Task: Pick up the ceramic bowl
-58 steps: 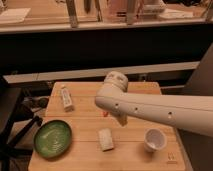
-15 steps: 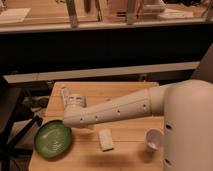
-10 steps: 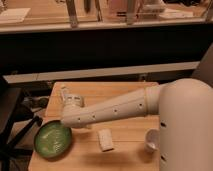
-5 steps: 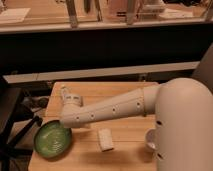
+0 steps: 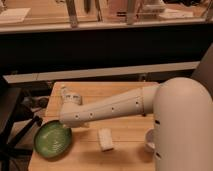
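Bowl (image 5: pixel 52 140) sits flat at the desk's (image 5: pixel 120 90) front-left corner. The arm (image 5: pixel 115 107) reaches across from the right. Pincer (image 5: pixel 65 122) is at its tip, over the bowl's far-right rim, largely hidden by the arm, jaws spread. White block (image 5: pixel 105 138) lies mid-desk. Cup (image 5: pixel 149 142) at right is half hidden.

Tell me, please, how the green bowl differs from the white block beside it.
The ceramic bowl is green, round and wide; the white block is pale, boxy and smaller. The gripper is at the bowl's rim, not at the block. Both rest on the wooden table.
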### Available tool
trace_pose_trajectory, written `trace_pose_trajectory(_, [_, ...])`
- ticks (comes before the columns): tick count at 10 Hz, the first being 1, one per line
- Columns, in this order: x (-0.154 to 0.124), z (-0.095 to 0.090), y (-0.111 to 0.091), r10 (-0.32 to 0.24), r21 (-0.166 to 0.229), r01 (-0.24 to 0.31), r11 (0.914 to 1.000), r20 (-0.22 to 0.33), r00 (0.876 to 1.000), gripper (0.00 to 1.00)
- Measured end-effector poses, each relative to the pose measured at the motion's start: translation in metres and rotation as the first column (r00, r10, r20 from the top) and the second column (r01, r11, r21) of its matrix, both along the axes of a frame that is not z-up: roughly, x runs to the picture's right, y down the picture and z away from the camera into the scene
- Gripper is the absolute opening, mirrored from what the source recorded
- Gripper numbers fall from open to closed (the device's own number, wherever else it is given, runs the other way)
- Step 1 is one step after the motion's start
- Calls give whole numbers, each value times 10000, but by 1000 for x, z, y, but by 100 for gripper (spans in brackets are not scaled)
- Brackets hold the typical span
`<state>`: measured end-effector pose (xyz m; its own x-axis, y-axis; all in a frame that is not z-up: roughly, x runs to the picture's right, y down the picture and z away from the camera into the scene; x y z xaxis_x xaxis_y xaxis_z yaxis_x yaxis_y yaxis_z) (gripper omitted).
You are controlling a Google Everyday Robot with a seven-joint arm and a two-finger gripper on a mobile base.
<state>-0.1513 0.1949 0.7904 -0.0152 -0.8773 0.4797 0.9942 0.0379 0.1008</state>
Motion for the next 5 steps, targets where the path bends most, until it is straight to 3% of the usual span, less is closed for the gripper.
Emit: trace_pose_trajectory(5, [-9,9,2,-429,-60,431,9991,363,9984,80])
